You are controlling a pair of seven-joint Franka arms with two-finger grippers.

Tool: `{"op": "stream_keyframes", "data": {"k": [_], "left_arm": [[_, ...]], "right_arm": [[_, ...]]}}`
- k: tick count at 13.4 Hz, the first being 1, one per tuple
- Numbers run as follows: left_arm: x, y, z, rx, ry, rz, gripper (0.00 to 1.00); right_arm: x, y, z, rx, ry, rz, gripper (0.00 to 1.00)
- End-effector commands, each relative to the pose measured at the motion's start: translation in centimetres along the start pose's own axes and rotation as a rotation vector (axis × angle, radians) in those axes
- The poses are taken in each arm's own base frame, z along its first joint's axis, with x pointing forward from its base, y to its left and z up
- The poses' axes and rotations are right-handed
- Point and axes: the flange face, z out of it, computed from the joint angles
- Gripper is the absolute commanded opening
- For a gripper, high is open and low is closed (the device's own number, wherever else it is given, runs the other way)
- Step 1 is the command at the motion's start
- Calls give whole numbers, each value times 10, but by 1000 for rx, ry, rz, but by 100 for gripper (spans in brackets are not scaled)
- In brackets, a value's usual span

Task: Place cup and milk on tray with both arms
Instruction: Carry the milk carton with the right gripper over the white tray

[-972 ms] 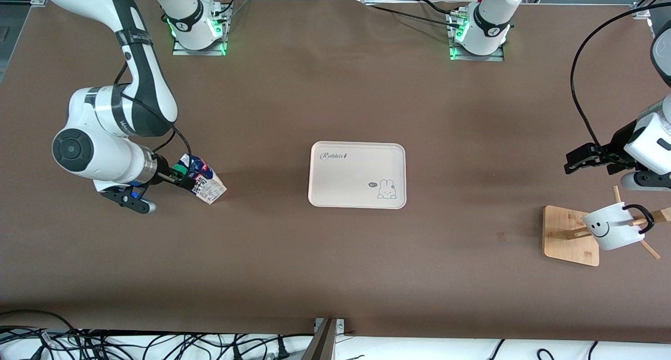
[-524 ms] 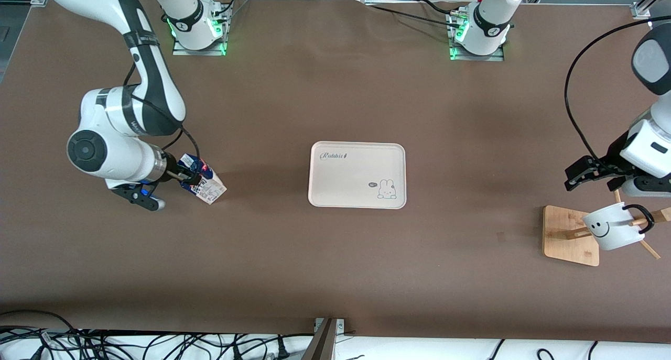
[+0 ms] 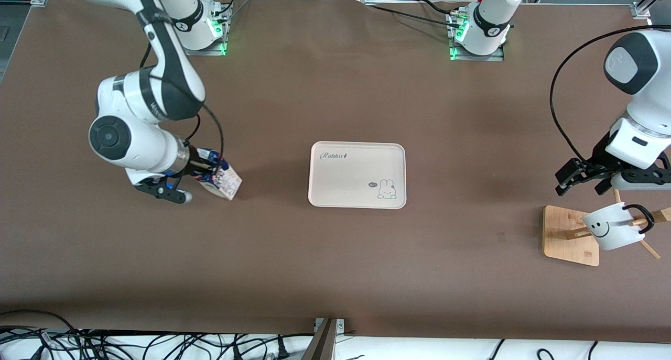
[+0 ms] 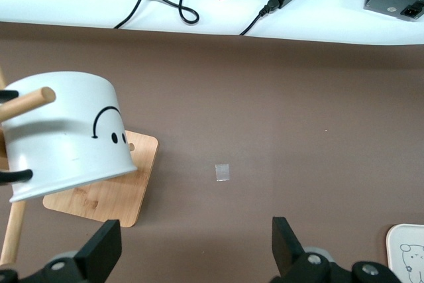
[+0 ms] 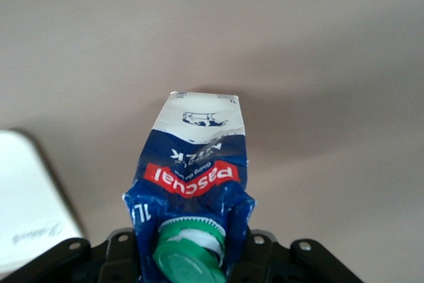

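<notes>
Blue-and-white carton first: I have the milk (image 3: 220,179) pinched at its gabled top between the fingers of the right gripper (image 3: 207,168), tilted, over the brown table (image 3: 325,255) toward the right arm's end. On the right wrist view the milk's (image 5: 193,183) green cap (image 5: 187,256) sits just at the gripper (image 5: 192,246), and a corner of the tray (image 5: 26,197) shows beside it. From the front the cream tray (image 3: 358,175) lies bare mid-table, well apart from the carton. At the left arm's end, I see the left gripper (image 3: 582,174) with fingers spread wide, hovering over the table just beside the wooden rack (image 3: 570,235). The cup (image 3: 613,226) hangs on a rack peg (image 4: 26,104), smiley face outward, not touched by the fingers (image 4: 99,250).
</notes>
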Motion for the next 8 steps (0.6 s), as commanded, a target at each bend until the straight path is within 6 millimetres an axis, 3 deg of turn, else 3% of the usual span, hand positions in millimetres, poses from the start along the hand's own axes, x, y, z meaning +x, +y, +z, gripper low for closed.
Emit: {"op": "stream_keyframes", "data": {"k": [1,3,6,8], "left_arm": [[-13,1,-12,-12,45,-8,100],[-19,4,-7,-15,34,-4,100],[-31,0,-2,-11,63,-10,100],[-43,-2,3,-7,108,-14,100]], "right_arm": [[-44,-82,-12,26,6,-134,47],[-75,-139,-10,33,21,-220,47],[-123,-212,12,34,36,-243,47],[-130,-236,23,51,54,-259,48]]}}
